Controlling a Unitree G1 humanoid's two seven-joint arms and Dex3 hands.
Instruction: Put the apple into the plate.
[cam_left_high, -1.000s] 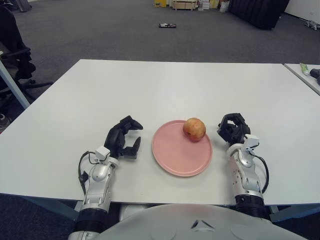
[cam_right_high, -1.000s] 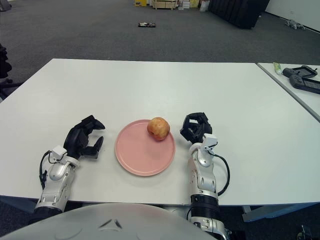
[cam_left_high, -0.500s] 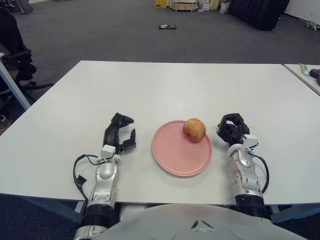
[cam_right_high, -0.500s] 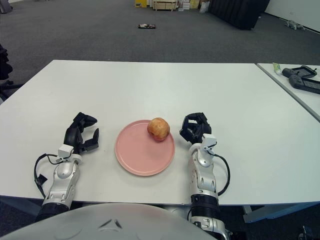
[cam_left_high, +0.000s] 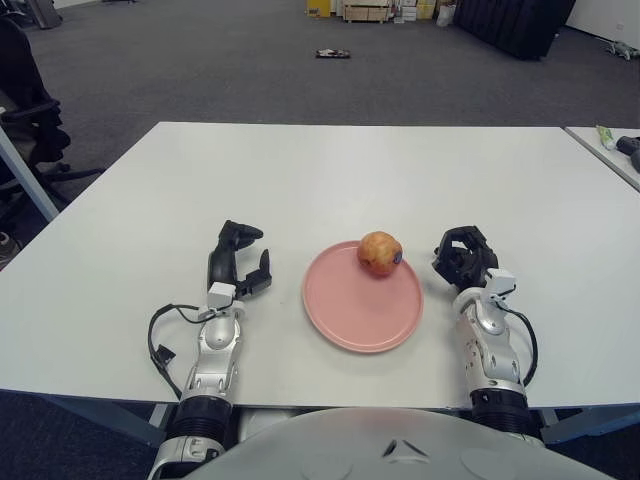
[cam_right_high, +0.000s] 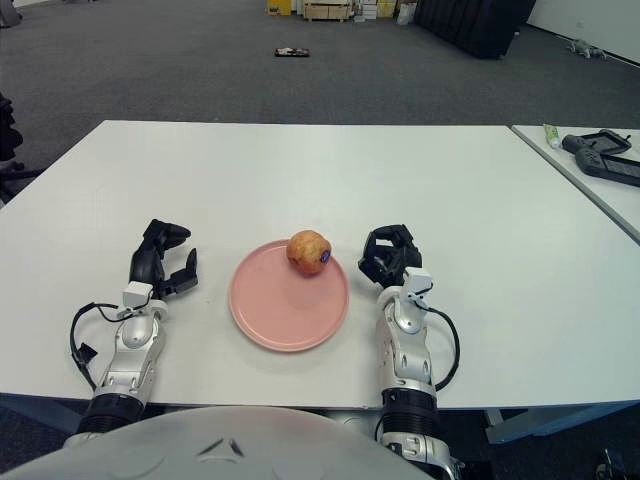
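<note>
A: Start nearest the robot. What are the two hands doing?

B: The left hand (cam_left_high: 237, 265) shows just left of the plate (cam_left_high: 350, 320), its fingers loosely parted and nothing between them. The right hand (cam_left_high: 463, 258) shows just right of the plate with its fingers curled in on themselves, and it grips nothing either. Neither one touches the plate or the fruit.

A: And between them?

B: The pink plate lies flat on the white bench (cam_left_high: 330, 170), near the front edge. The apple (cam_left_high: 380, 253) sits on the far part of the plate, close to the rim and a bit right of centre, with a small dark sticker facing the right hand.

A: So which step is this?

B: Judging from how things lie, the placing looks done: the apple is on the plate and free of both hands. I'd call it the release and retreat stage.

A: What would the next move call for?

B: Little, I think. Both hands should draw clear without nudging the rim, since the apple is round, sits near the edge and could roll off. Farther back the bench carries nothing else, and beyond it is grey carpet
</note>
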